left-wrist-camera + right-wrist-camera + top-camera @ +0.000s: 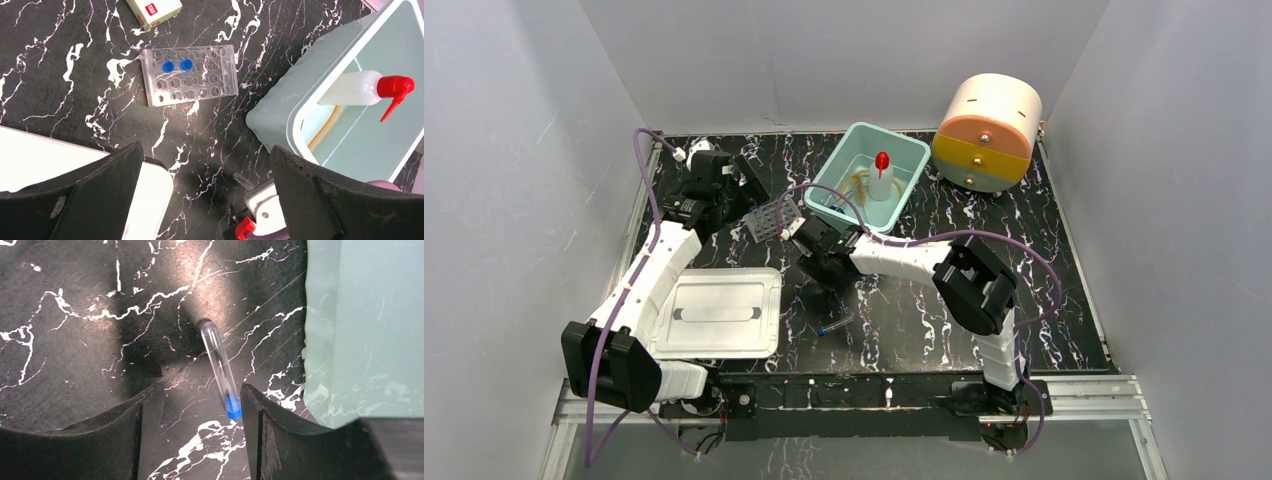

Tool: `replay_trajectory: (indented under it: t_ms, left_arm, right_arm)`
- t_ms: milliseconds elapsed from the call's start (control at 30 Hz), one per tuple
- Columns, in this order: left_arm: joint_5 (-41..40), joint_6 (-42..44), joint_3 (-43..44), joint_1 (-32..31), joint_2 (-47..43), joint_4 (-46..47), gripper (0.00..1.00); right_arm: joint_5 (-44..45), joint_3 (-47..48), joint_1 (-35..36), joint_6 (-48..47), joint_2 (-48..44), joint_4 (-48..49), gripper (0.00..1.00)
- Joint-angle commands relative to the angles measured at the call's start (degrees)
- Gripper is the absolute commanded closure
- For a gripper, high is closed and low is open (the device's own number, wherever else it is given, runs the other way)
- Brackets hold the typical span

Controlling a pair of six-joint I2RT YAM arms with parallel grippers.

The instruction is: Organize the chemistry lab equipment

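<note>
Thin blue-capped tube (220, 367) in the gap of the right gripper (202, 390), with the cap end close against one finger (280, 440) and the clear end pointing ahead past the fingertips. Fingers spread far wider than the tube, so nothing clamped. Flat on the black table (75, 340) or tipped up off it, hard to say.

Probably very light, stiff and slick. Round, so likely to roll or squirt out under a skewed squeeze, and possibly brittle if glass. Best taken across the bare barrel near the middle, square to its length and centred between both fingers, closing gently. Cap end a poorer hold, being off balance.

Pale green bin (360, 315) just beside the right gripper, holding a wash bottle (350, 89) and tan tubing (325, 130). Second tube (834, 325) loose on the table behind that gripper, toward the arm bases.

Rack (189, 92) well ahead of the left gripper (205, 147), with two capped tubes (168, 66) standing in it. Left gripper wide apart above the table, empty.
</note>
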Motion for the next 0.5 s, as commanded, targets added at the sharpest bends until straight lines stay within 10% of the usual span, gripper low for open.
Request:
replay_trajectory:
  t_ms: [0, 467]
  left_arm:
    - [1.28, 0.79, 0.68, 0.37, -1.29, 0.32, 0.02]
    - [2.52, 1.17, -0.15, 0.38, -1.37, 1.12, 0.02]
  right_arm:
    - [2.19, 2.87, -0.92, -0.3, 0.57, -0.11, 0.33]
    - [-10.99, 1.85, -3.83, -3.39, 0.57, 0.28, 0.33]
